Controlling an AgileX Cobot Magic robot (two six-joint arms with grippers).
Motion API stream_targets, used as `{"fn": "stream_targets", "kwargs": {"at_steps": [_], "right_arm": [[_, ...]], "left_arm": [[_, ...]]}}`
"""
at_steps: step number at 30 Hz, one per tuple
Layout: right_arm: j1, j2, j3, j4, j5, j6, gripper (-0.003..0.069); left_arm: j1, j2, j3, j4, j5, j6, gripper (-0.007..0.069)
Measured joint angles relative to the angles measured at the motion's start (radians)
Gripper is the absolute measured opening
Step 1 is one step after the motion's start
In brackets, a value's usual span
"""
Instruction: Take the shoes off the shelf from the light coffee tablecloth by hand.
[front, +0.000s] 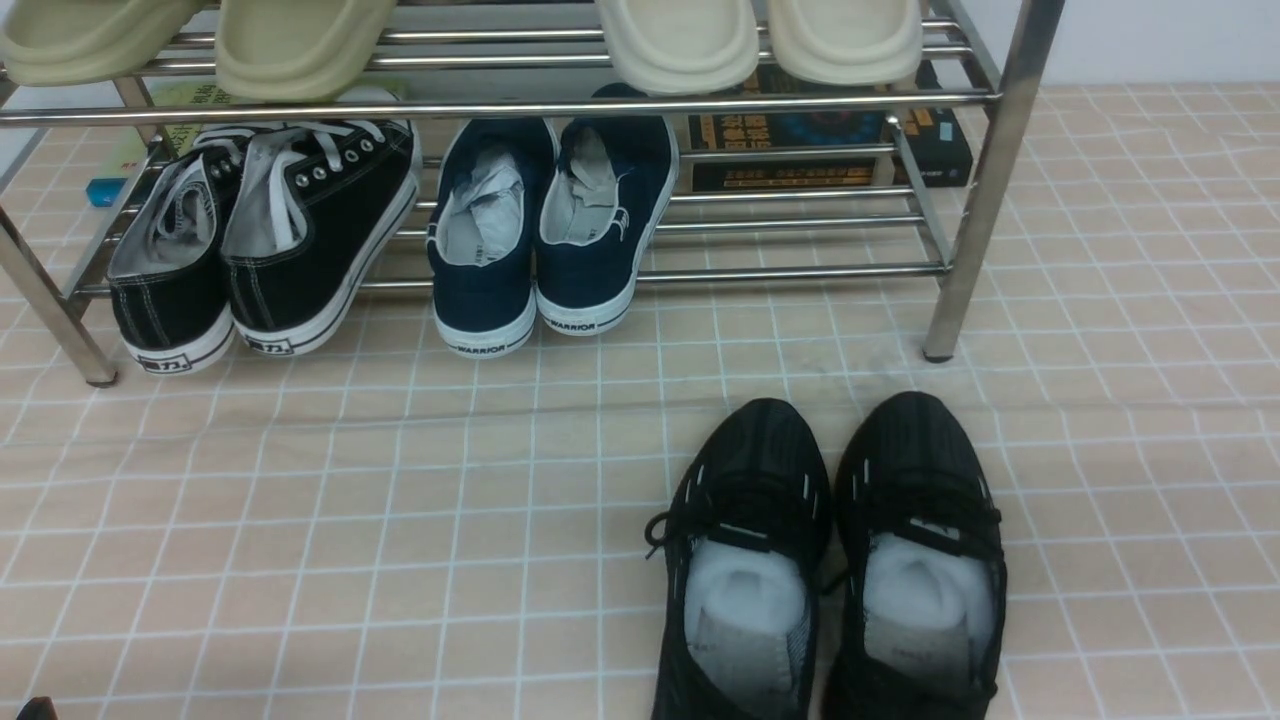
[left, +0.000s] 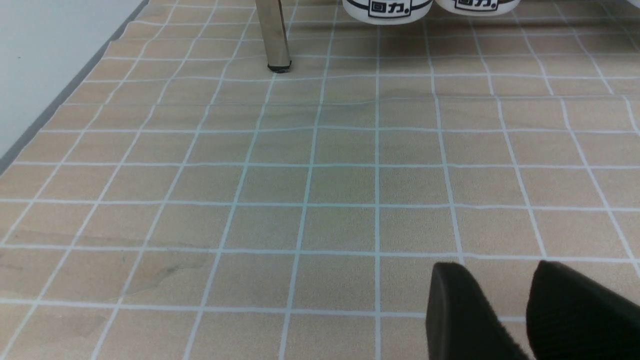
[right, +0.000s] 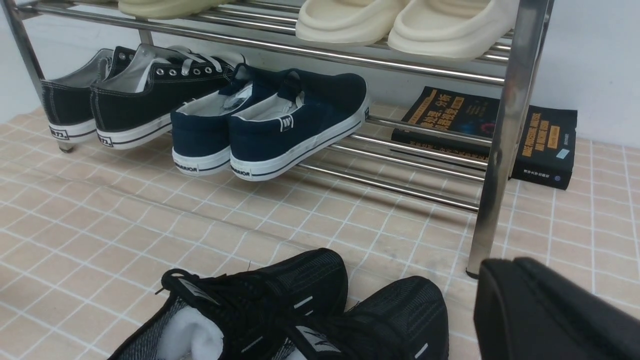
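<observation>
Black knit shoes (front: 830, 570) sit as a pair on the tablecloth (front: 300, 520), in front of the shelf (front: 980, 200) near its right leg, toes pointing at the shelf, fully off it, the two shoes side by side and about touching. On the shelf's lower tier are the black canvas sneakers (front: 260, 240) at the left end, the navy shoes (front: 545, 230) next to them, and books (front: 830, 140) behind the right part; the upper tier holds pale slippers (front: 680, 40). Right gripper (right: 545, 310) shows only as a black block at the edge of its wrist view, just beside the shoes and near the shelf's leg; jaws closed together with nothing between them, not touching the shoes. Left gripper (left: 520, 310) hangs low over bare tablecloth, well apart from the shelf's left leg; two dark fingers (left: 460, 310) show a gap, so it reads as spread apart and holding nothing. Judging by the layout, the removal looks done or nearly so. Handling guess: shoes are light, the knit upper is soft and collapses under a pinch, and the paper stuffing inside keeps the shape somewhat. Best hold is probably the heel collar or the tongue and lace area, where there is an edge to pinch. The knit is not slippery; the soles are stiffer, and the loose laces may snag.
</observation>
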Motion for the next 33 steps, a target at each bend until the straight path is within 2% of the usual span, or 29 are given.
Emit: {"fn": "stream_targets", "kwargs": {"at_steps": [23, 25, 33], "right_arm": [[-0.01, -0.001, 0.035, -0.002, -0.006, 0.0, -0.0013], [-0.036, -0.011, 0.064, 0.001, -0.007, 0.0, -0.0011], [-0.263, -0.219, 0.314, 0.001, -0.006, 0.0, -0.0007]], "left_arm": [[0.0, 0.0, 0.0, 0.0, 0.0, 0.0, 0.024], [0.0, 0.0, 0.0, 0.0, 0.0, 0.0, 0.024], [0.0, 0.0, 0.0, 0.0, 0.0, 0.0, 0.024]]}}
